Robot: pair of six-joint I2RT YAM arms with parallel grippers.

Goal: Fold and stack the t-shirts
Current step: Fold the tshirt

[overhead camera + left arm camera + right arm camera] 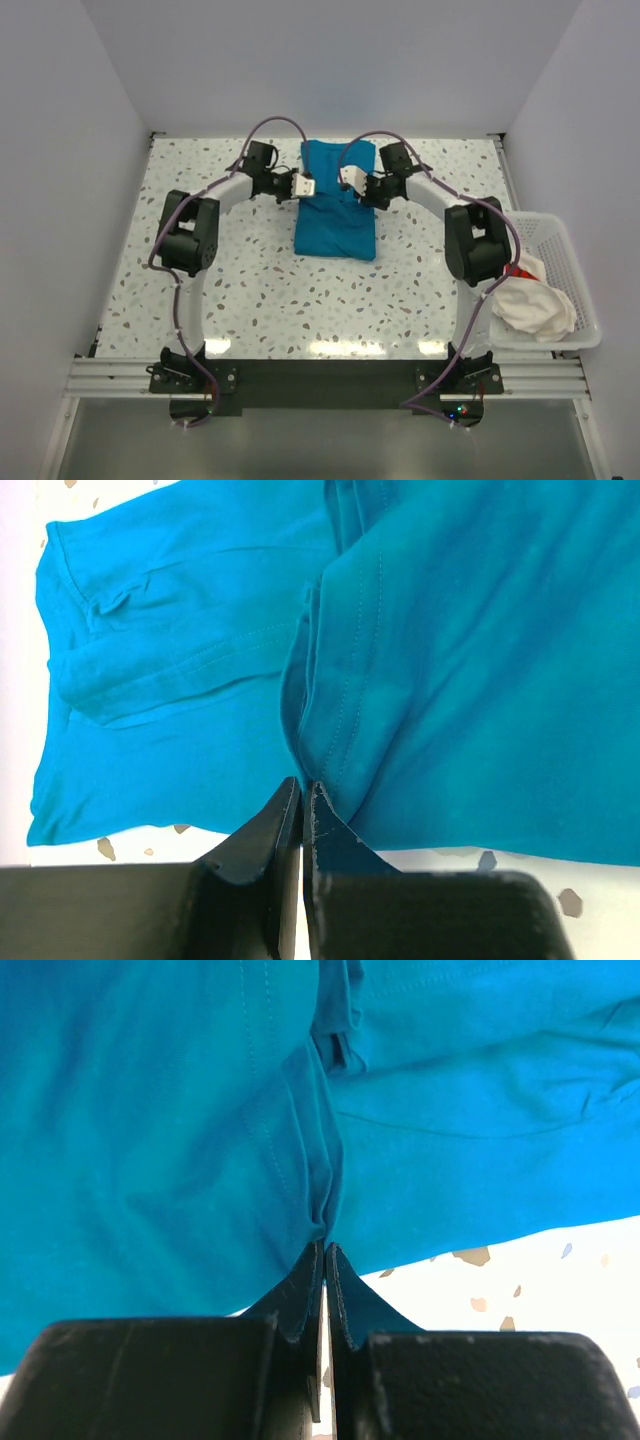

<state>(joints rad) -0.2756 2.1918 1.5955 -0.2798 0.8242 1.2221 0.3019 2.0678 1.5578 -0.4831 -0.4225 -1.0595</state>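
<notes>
Left gripper (302, 795): seen close up from its own wrist camera. The two black left fingers (265, 835) are pressed almost together, with a thin fold of teal cloth pinched between their tips.
Right gripper (325, 1258): also seen close up. The black right fingers (290, 1305) are closed tight, nipping a gathered ridge of the same teal cloth at their tips.
Teal t-shirt (335, 215): lies at the far middle of the table, folded into a narrow rectangle that runs away from the arms. It sits between the two grippers, with the left one gripping its left edge and the right one its right edge.
Cloth at the grips: puckers and lifts where it is pinched, with stitched seams running toward the fingertips. Flatter layers lie beyond.
White t-shirt (535, 305): crumpled, with a red mark showing, and lying inside the basket well apart from the teal one.
Basket (572, 250): white plastic mesh, at the right edge of the table beside the right arm.
Table (260, 290): white with dark speckles, showing just past the teal hem in both wrist views.
</notes>
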